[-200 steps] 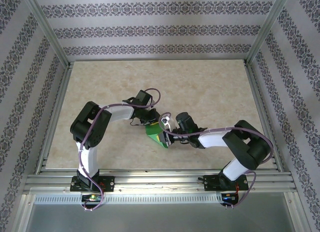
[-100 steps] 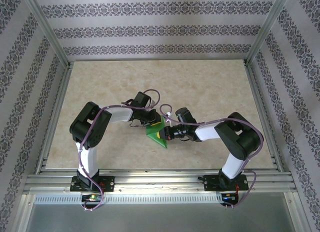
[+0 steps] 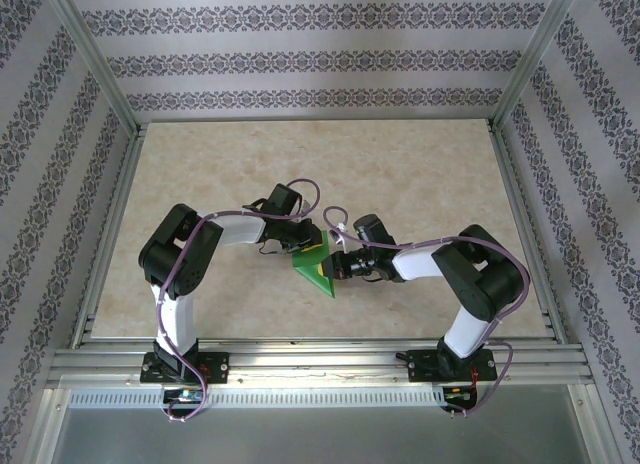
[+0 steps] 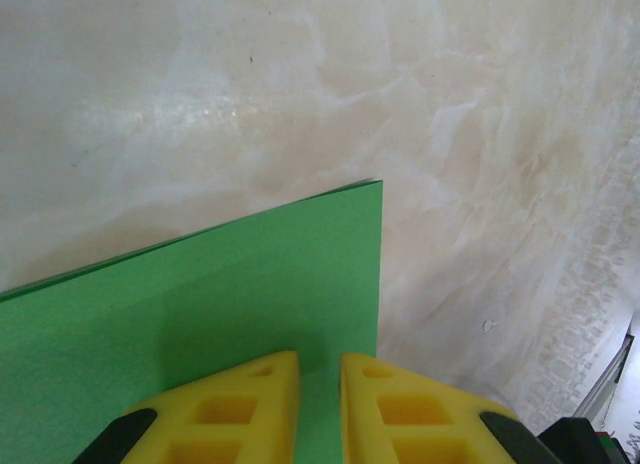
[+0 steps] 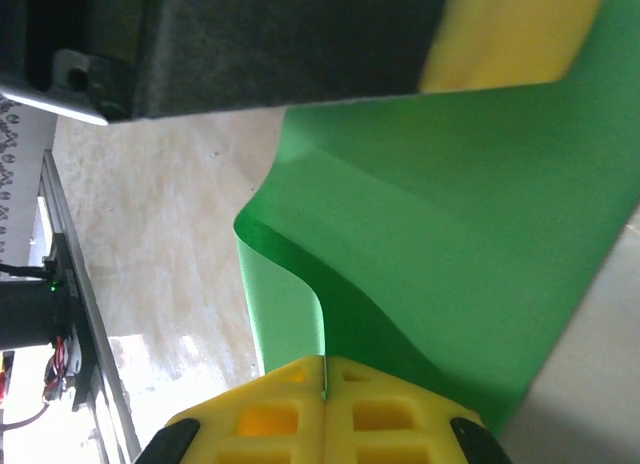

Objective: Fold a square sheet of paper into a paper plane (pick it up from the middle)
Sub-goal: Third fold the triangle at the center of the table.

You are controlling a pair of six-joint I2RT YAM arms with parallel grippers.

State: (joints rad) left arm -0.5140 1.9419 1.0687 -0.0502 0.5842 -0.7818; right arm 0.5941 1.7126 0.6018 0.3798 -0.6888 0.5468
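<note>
— Where's the square sheet of paper (image 3: 318,265)?
— Just 6 o'clock of centre on the marbled beige bench (image 3: 400,174). The left tool (image 4: 320,369) is part open over the paper, and the right tool (image 5: 324,369) is pressed tight on a curled edge.
— The room?
— Striped patterned wallpaper (image 3: 300,59) at 9, 12 and 3 o'clock.

The sheet of paper (image 3: 318,266) is plain bright green and unmarked, darker where it curls into its own shade. Around it the table top (image 3: 420,174) is pale beige with cloudy marbled veining. The left gripper (image 4: 320,362) and the right gripper (image 5: 324,364), both at the paper, have bright yellow fingers backed with black. The arms (image 3: 178,324) on either side of the paper are white with black joints and carry purple cables (image 3: 222,216). Beyond the paper, the walls (image 3: 300,59) are white with bands of grey-purple floral ornament. The frame (image 3: 320,362) on the paper's near side is silver-grey.
</note>
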